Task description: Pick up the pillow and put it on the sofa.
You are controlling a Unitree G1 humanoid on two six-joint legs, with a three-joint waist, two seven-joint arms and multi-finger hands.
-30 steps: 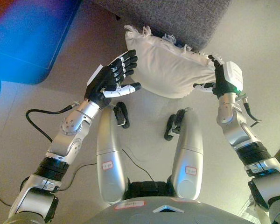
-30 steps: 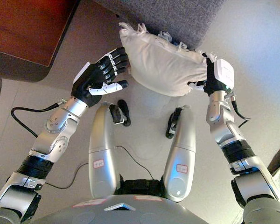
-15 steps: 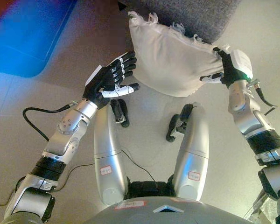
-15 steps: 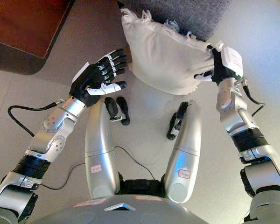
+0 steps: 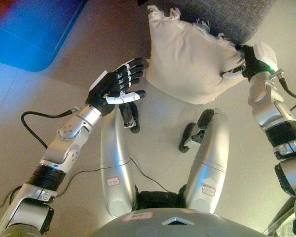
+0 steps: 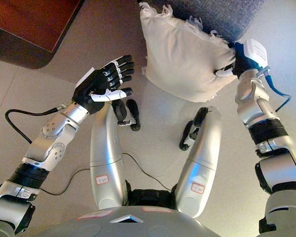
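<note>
A cream pillow (image 5: pixel 192 59) with frayed corners is held up against the front of the grey sofa (image 5: pixel 222 15) at the top of the view. My right hand (image 5: pixel 244 61) grips the pillow's right edge, fingers and thumb curled on the cloth. My left hand (image 5: pixel 117 86) is open with fingers spread, to the left of the pillow and a little apart from it, not touching. The pillow also shows in the right eye view (image 6: pixel 185 54).
A dark wooden piece of furniture (image 6: pixel 24 24) fills the upper left corner. Beige floor (image 6: pixel 153 123) lies below the pillow and between the arms.
My right hand has carried the pillow down and to the right, toward the sofa. My left hand, which was at the pillow's left side, now stands apart from it.
</note>
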